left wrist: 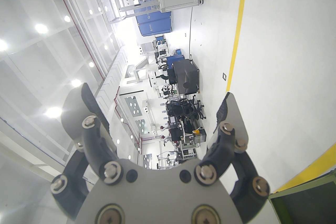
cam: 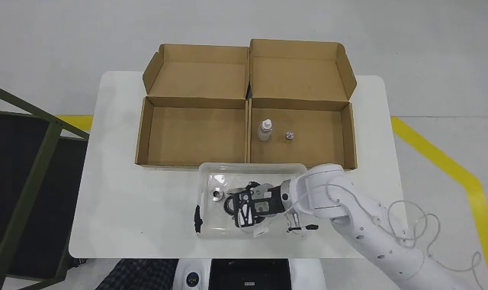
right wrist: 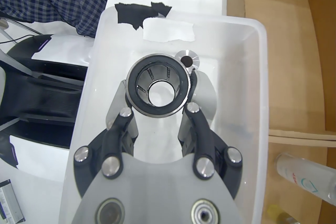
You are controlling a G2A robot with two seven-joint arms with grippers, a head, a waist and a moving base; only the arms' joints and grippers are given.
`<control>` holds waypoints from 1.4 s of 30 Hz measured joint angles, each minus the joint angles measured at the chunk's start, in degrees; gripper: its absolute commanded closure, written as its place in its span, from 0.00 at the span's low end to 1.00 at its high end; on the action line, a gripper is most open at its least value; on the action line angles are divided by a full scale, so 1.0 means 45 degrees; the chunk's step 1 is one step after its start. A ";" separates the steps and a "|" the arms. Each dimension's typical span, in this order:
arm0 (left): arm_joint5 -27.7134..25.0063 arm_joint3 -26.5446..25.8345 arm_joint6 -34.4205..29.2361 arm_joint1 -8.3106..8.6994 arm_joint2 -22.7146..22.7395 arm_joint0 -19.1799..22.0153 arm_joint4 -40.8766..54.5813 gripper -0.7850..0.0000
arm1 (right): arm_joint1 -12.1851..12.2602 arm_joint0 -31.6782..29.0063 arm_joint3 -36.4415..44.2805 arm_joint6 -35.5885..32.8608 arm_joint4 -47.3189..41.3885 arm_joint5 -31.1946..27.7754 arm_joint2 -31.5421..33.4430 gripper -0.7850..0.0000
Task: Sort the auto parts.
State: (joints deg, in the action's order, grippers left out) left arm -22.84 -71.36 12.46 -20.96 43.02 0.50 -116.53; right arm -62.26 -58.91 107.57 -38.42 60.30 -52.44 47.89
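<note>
- Over the clear plastic bin (cam: 252,166), the right gripper (cam: 242,206) is raised well above the bin floor, and its arm comes in over the bin's right end.
- Its two fingers (right wrist: 195,114) are clamped on a bearing sleeve (right wrist: 131,83), one on each side of the barrel.
- The bearing sleeve is a hollow metal cylinder with a black end ring. The right wrist view looks straight down its bore, with rows of small balls showing along the inner wall. I cannot tell whether it touches the bin floor.
- A small silver collar (right wrist: 187,59) with a dark centre hole lies in the bin, toward the bin's left end. The collar and the sleeve do not touch.
- A torn strip of black tape (right wrist: 136,13) and a white label (right wrist: 168,30) are stuck on the bin's left end wall.
- The bin stands on a white table (cam: 122,198).
- Just past the bin's far rim, two open cardboard boxes stand side by side with their lids folded back away from the bin: the left box (cam: 194,133) and the right box (cam: 320,137).
- In the right box, near the wall shared with the left box, stands a white bottle-shaped part (cam: 264,130). A small round part (cam: 289,135) lies just beside it.
- The left gripper (left wrist: 157,97) points out at a workshop hall, its fingers spread wide apart. I cannot tell where it is relative to the bin.
</note>
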 measured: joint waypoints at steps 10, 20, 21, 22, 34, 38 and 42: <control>0.0000 0.0000 0.0000 0.0000 0.0000 0.0000 0.0000 0.00 | 0.0287 -0.0133 0.0921 0.0348 -0.1012 -0.0159 0.1124 1.00; 0.0000 0.0000 0.0000 0.0000 0.0000 0.0000 0.0000 0.00 | 0.0430 -0.0100 0.1339 0.0771 -0.1828 -0.0031 0.1709 1.00; 0.0000 0.0000 0.0000 0.0000 0.0000 0.0000 0.0000 0.00 | 0.0444 -0.0080 0.1363 0.0805 -0.1904 0.0016 0.1781 1.00; 0.0000 0.0000 0.0000 0.0000 0.0000 0.0000 0.0000 0.00 | 0.0454 -0.0072 0.1367 0.0864 -0.1986 0.0066 0.1849 1.00; 0.0000 0.0000 0.0000 0.0000 0.0000 0.0000 0.0000 0.00 | 0.0623 -0.0134 0.1447 0.1101 -0.2401 0.0253 0.2477 1.00; 0.0000 0.0000 0.0000 0.0000 0.0000 0.0000 0.0000 0.00 | 0.0602 -0.0009 0.1248 0.1130 -0.2335 0.0543 0.2339 1.00; 0.0000 0.0000 0.0000 0.0000 0.0000 0.0000 0.0000 0.00 | 0.0535 0.0168 0.1080 0.1093 -0.2035 0.1156 0.2067 1.00</control>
State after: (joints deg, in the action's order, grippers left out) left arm -22.84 -71.36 12.46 -20.96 43.02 0.50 -116.53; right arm -59.85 -58.15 112.43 -33.51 51.14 -47.24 57.20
